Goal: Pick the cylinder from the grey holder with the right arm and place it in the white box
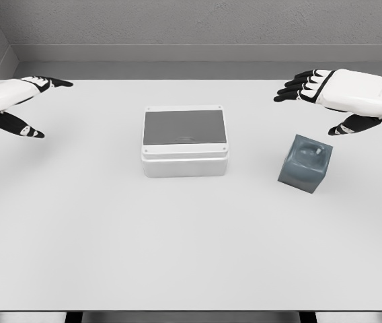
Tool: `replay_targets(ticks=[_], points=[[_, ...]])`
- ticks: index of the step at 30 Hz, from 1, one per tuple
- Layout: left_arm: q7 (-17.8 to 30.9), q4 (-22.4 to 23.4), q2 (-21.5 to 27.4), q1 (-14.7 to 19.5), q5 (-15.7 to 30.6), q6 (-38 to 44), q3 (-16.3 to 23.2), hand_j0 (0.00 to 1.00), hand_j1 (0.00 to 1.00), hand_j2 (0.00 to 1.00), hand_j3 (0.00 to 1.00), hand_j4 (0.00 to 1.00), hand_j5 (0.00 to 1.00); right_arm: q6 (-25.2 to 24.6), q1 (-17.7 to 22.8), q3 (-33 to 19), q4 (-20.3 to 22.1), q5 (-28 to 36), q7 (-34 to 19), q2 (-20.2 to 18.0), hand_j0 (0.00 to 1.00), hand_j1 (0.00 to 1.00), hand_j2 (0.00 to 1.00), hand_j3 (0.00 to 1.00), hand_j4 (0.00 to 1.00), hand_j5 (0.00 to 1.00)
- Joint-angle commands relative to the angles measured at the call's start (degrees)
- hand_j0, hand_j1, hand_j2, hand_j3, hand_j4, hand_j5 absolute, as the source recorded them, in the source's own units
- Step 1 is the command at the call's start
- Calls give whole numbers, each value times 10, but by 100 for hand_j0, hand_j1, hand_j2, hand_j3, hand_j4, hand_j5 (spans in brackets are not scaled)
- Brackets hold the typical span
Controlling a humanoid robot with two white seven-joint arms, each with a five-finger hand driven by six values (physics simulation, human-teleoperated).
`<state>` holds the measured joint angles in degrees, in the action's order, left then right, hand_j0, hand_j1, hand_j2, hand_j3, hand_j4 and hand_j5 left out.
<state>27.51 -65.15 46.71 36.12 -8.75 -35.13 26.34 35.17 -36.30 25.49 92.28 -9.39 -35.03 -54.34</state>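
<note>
**White box mid-table, grey holder to its right, both hands open and apart**

White covers most of the scene: a broad table under grey walls. At its middle sits the box, a white rectangular case with a flat dark grey panel on top, a small screw at each corner of its rim. Just right of it and slightly nearer the camera stands the holder, a grey block turned at an angle to the table edge. Its top has a round recess, and the cylinder shows there only as a small pale shape sunk in the block; its outline is too faint to tell more. Box and holder stand near each other without touching, and nothing lies between them.

The right hand reaches in from the right edge, above and behind the holder, well clear of it. Its white forearm runs roughly level, palm turned down and inward. The black fingers stretch leftward, loosely spread, and the thumb hangs lower, pointing toward the holder. It holds nothing and touches nothing.

The left hand mirrors it at the far left edge, well apart from the box, fingers extended to the right, thumb dropped below, also relaxed and holding nothing.
</note>
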Motion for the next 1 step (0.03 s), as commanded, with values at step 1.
replay_targets(ticks=[1], points=[[0,-1,1,0,4,1,0,100,100,100,100,100,100,-2,0,0,0,3,0,-1,100,100,100,100,100,100]])
